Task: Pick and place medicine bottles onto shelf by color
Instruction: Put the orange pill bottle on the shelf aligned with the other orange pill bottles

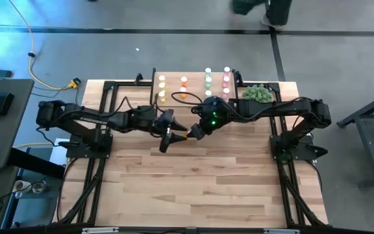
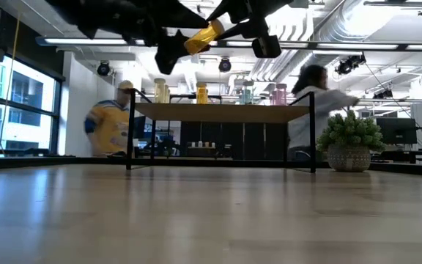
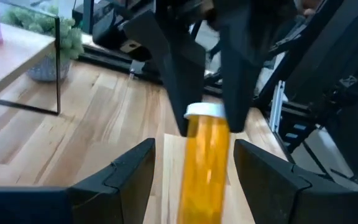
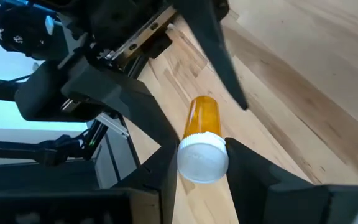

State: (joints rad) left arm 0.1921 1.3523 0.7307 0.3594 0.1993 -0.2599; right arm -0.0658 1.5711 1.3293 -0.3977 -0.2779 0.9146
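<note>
Right gripper [image 4: 202,163] clenched on the white cap end of an orange bottle [image 4: 202,117], held in the air above the surface mid-table, in front of the shelf [image 1: 193,86]. Left gripper [image 3: 193,175] jaws released, straddling the bottle body without touching. Other bottles [image 1: 208,78] stand on the shelf, plant [image 1: 257,93] beside it.

No legible text is showing in any view. The orange bottle [image 4: 202,140] is showing no label or print on body or cap. The bottles on the shelf [image 1: 197,86] are too small to be showing any lettering. Nothing readable is appearing on the arms, the table [image 1: 200,182], or in the room behind.
</note>
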